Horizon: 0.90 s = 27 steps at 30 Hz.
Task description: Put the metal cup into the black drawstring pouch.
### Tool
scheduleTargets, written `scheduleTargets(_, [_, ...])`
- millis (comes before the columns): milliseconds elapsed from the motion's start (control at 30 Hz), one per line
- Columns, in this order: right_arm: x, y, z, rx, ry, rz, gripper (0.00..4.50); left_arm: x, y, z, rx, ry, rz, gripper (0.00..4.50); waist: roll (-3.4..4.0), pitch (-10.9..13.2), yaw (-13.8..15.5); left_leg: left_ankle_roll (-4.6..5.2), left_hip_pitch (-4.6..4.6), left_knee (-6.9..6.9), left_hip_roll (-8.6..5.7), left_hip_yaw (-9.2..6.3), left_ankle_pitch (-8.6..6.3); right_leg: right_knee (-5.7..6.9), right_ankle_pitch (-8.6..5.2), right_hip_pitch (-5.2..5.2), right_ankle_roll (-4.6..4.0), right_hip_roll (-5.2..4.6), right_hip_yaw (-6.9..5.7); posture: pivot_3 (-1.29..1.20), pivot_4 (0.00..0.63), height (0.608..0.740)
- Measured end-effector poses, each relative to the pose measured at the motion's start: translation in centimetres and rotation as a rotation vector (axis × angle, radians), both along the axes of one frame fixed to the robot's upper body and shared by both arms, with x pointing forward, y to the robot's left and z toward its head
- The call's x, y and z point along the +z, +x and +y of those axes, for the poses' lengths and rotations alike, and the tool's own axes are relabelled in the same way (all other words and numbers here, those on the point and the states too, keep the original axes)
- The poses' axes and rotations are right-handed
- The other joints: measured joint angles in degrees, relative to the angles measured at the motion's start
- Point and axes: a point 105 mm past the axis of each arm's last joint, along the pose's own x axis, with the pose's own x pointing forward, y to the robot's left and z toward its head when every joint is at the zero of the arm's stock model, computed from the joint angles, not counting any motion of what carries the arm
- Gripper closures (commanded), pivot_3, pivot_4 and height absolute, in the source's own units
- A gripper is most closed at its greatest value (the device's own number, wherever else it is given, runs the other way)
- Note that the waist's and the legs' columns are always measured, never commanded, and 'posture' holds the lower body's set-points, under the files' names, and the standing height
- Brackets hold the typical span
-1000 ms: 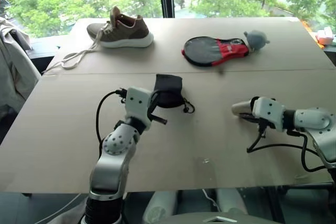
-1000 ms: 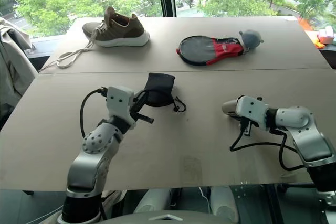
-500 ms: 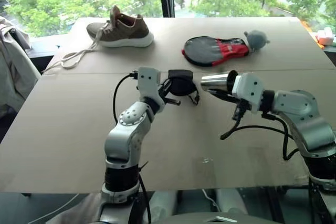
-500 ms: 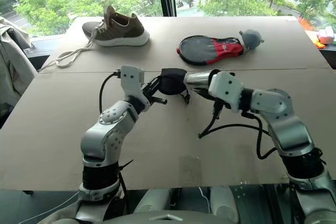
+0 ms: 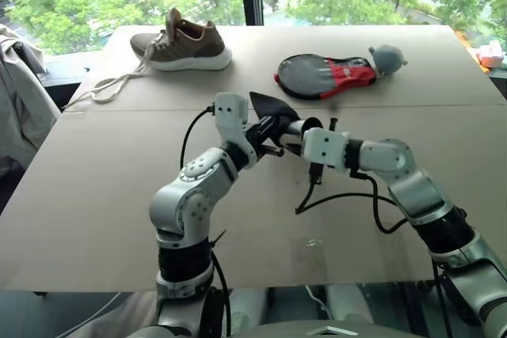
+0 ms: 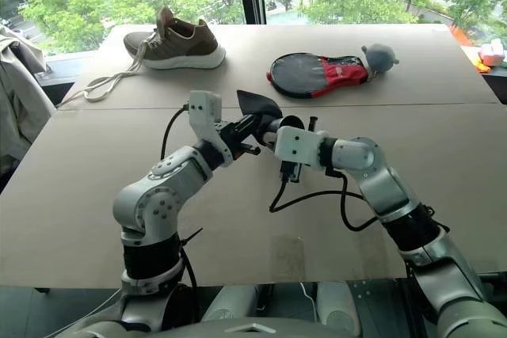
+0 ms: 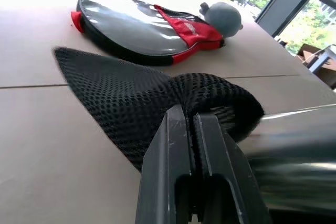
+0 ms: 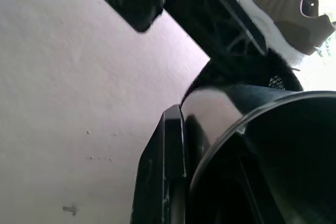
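At table centre we see the left gripper clamped on the black drawstring pouch, a soft open-weave mesh bag lifted off the smooth tan table. The right gripper pinches the metal cup's shiny tapered wall, its base meeting the pouch. At 1 o'clock lies a glossy round paddle case.

Both arms reach in over the middle of the tabletop, raised off it. The left claw is clamped tight; the right claw, also closed, pinches the metal cup.
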Motion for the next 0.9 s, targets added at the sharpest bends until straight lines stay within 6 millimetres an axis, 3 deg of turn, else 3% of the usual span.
scheduleTargets(200, [-0.5,0.9,0.8,-0.036,0.009,-0.047,4.48,0.5,-1.7,-1.0,-0.133,-0.120,0.045,4.50,0.00,0.0,-0.3,-0.02,0.02,0.01,0.02,-0.01,0.00,0.04,0.00,0.00,-0.01,0.03,0.02,0.00,0.150,0.736])
scheduleTargets(367, [1.2,2.1,1.4,-0.129,0.221,-0.015,4.48,0.4,-2.4,-0.5,-0.167,-0.151,0.067,4.50,0.00,0.0,-0.5,-0.03,0.03,0.01,0.02,-0.01,0.00,0.10,0.02,-0.02,-0.04,0.04,0.03,0.00,0.150,0.736])
scheduleTargets(500, [1.5,2.3,1.6,-0.182,0.510,0.221,4.48,0.7,-2.7,-0.6,-0.198,-0.164,0.062,4.50,0.00,0.0,-0.2,-0.03,0.04,0.03,0.01,-0.06,0.00,0.10,0.03,0.00,-0.06,0.05,0.02,0.00,0.150,0.736])
scheduleTargets(733, [2.0,1.9,1.6,-0.168,0.825,0.507,4.48,1.6,-2.8,-0.9,-0.228,-0.195,0.037,4.50,0.02,0.0,-0.2,-0.04,0.03,0.02,0.01,-0.07,-0.01,0.11,0.04,-0.01,-0.07,0.05,0.01,0.00,0.150,0.736])
scheduleTargets(833, [2.1,1.8,1.3,-0.159,0.750,0.410,4.48,1.8,-3.0,-1.0,-0.256,-0.217,0.039,4.50,0.02,0.0,-0.4,-0.04,0.05,0.02,0.00,-0.04,-0.01,0.11,0.04,-0.01,-0.07,0.06,0.01,0.00,0.150,0.736])
scheduleTargets(900, [1.6,1.8,1.5,-0.154,0.545,0.208,4.48,1.9,-2.8,-0.9,-0.266,-0.241,0.047,4.50,0.02,0.0,-0.7,-0.04,0.07,0.02,-0.01,0.00,-0.01,0.12,0.04,-0.01,-0.07,0.06,0.01,0.00,0.150,0.736])
